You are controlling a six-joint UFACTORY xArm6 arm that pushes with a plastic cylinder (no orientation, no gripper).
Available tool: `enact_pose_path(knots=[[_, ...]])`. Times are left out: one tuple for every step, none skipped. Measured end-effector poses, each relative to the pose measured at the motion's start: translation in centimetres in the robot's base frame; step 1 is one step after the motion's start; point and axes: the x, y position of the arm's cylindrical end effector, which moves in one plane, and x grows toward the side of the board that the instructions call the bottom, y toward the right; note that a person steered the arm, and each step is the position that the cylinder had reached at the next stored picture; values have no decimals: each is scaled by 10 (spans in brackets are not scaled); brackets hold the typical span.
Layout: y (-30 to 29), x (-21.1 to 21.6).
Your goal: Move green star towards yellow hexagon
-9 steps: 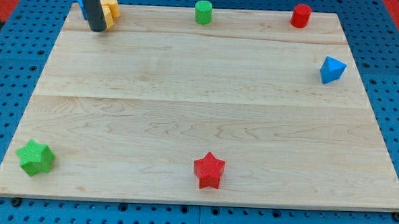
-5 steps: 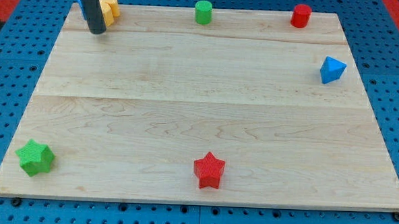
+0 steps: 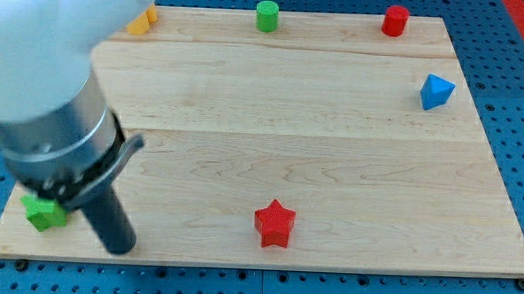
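The green star (image 3: 43,214) lies near the board's bottom left corner, partly hidden behind my arm. The yellow hexagon (image 3: 142,21) sits at the top left edge, mostly covered by the arm's pale body. My rod comes down from the view's top left, and my tip (image 3: 120,246) rests on the board near the bottom edge, just to the right of the green star. I cannot tell whether the tip touches the star.
A green cylinder (image 3: 267,16) stands at the top middle and a red cylinder (image 3: 394,21) at the top right. A blue block (image 3: 435,91) lies at the right edge. A red star (image 3: 275,224) lies at the bottom middle. The wooden board (image 3: 333,150) rests on a blue pegboard.
My tip has swept from beside the yellow hexagon at the top left down to the bottom left, right of the green star. The arm now fills the view's left. No block has visibly moved.
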Motion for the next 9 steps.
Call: enact_pose_path(knots=[[-24, 1], [-75, 1], [-109, 0], [-129, 0], [-151, -2], [-151, -10], [-151, -11], [-151, -11], [-151, -12]])
